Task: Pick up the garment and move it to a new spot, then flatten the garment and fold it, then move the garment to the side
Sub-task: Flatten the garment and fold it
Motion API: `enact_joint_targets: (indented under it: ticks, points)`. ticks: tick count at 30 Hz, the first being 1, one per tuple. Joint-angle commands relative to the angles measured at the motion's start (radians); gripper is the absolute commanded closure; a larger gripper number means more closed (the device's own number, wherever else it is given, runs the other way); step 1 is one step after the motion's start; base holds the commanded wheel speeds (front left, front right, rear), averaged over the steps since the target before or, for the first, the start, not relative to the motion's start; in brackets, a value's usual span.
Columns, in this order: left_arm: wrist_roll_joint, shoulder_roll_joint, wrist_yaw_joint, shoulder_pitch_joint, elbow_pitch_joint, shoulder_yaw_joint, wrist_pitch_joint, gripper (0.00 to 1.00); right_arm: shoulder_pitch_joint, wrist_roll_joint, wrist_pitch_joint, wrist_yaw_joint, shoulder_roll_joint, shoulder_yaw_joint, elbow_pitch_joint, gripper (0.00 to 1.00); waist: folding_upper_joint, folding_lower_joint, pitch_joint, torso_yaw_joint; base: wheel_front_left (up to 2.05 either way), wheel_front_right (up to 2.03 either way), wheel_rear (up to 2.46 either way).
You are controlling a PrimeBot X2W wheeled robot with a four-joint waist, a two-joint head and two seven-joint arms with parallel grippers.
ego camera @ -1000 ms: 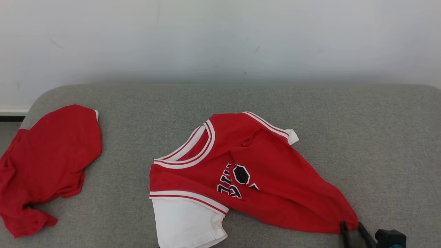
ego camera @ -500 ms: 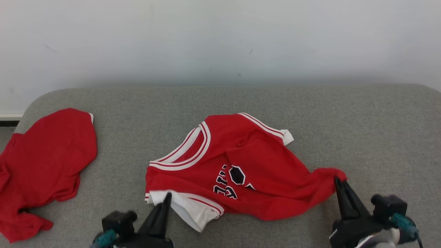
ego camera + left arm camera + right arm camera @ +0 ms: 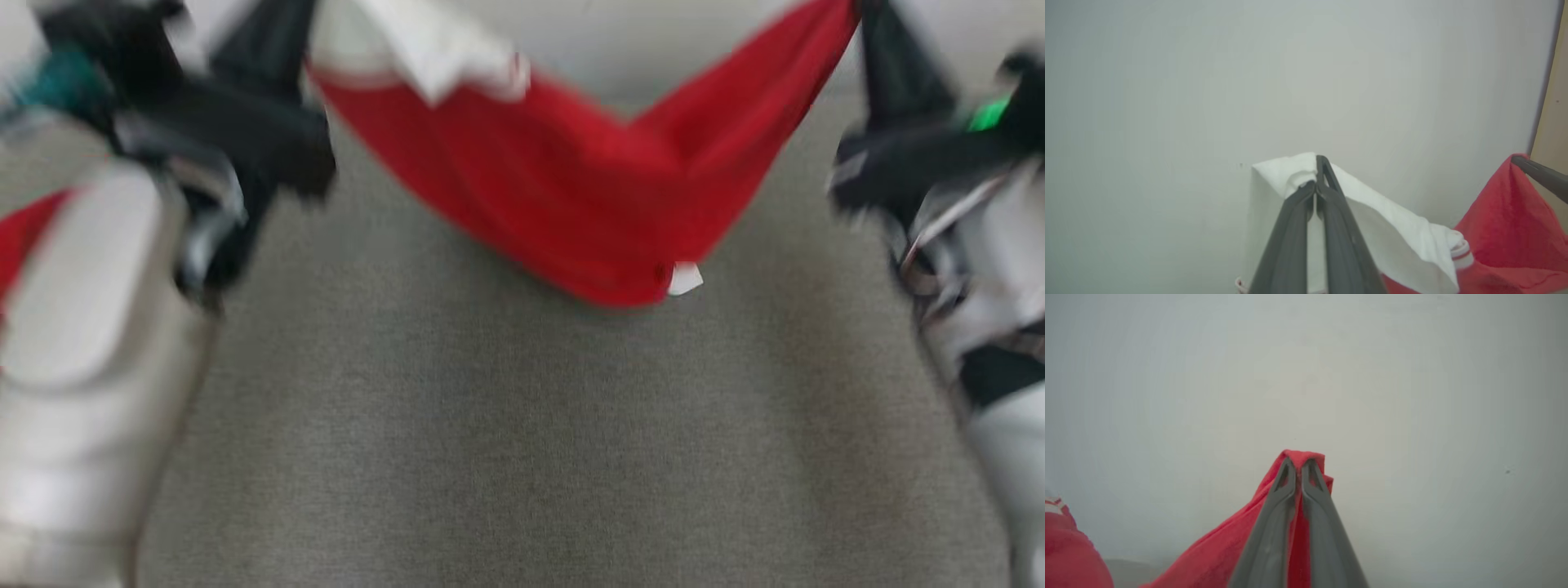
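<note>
Garment [image 3: 571, 196], a red sports shirt with white trim, hangs in the air like a hammock between two grippers, seen from the head camera in a blurred picture; its sagging middle dips low over a grey cloth-covered surface [image 3: 506, 457], and whether it touches that surface cannot be told through the blur; a small white bit [image 3: 684, 278] shows at the lowest point of the sag; the left gripper [image 3: 282, 33] sits at the upper left, pinching the white end of the garment, with the pale left forearm [image 3: 73, 327] running down the left edge; the right gripper [image 3: 878, 41] sits at the upper right, pinching a red corner, with the pale right forearm [image 3: 1004, 343] below it; a second red cloth [image 3: 28, 233] peeks out at the far left, partly behind the left forearm; from the left wrist camera, the left gripper [image 3: 1318, 179] has its two dark fingers pressed together on a fold of white fabric [image 3: 1372, 220], against a plain pale wall [image 3: 1167, 81], while the red part rises at the far right to one finger of the right gripper [image 3: 1539, 175]; from the right wrist camera, the right gripper [image 3: 1299, 465] has its fingers clamped together on a peak of red fabric [image 3: 1229, 555], which drapes away down to the lower left.
</note>
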Motion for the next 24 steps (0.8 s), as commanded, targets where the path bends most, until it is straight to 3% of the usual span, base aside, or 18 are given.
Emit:
enact_joint_targets:
  ticks: [1, 7, 14, 24]
  points:
    - [-0.026, -0.001, 0.002, -0.089, 0.013, 0.006, 0.024, 1.00, -0.088, 0.014, 0.010, -0.002, -0.014, 0.007, 0.007, 1.00, -0.0002, -0.0002, 0.169, -0.024, 0.00, 0.00, 0.00]
    - [-0.044, 0.017, 0.002, -0.504, 0.141, 0.020, 0.097, 1.00, -0.467, 0.088, 0.082, -0.002, -0.052, 0.001, 0.090, 1.00, -0.0002, -0.0002, 0.298, -0.045, 0.00, 0.00, 0.00]
    - [0.026, 0.006, 0.002, -0.884, 0.371, -0.002, 0.089, 1.00, -0.797, 0.119, 0.142, -0.002, -0.086, -0.013, 0.246, 1.00, -0.0002, -0.0002, 0.332, -0.055, 0.00, 0.00, 0.00]
    - [0.005, -0.050, 0.002, -1.101, 0.580, -0.036, 0.023, 1.00, -0.999, 0.133, 0.131, -0.002, -0.081, 0.006, 0.448, 1.00, -0.0002, -0.0002, 0.349, -0.070, 0.00, 0.00, 0.00]
